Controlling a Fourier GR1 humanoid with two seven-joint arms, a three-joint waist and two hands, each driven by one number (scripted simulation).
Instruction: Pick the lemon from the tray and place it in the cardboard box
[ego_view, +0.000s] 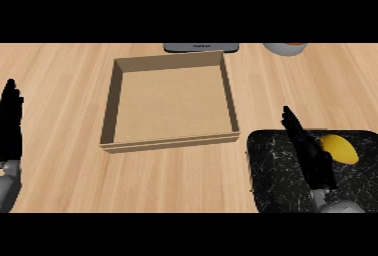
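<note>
A yellow lemon (340, 148) lies on a dark speckled tray (275, 170) at the lower right. My right hand (308, 150) is over the tray with its fingers straight, just left of the lemon and close to it. I cannot tell whether it touches the fruit. An open cardboard box (109, 107) sits in the middle of the wooden counter, with nothing inside. At the left edge my left hand (10, 125) rests open with fingers pointing up.
A grey flat object (201, 47) lies at the back edge behind the box. A grey bowl (284, 48) is partly visible at the back right. Bare wood lies between box and tray.
</note>
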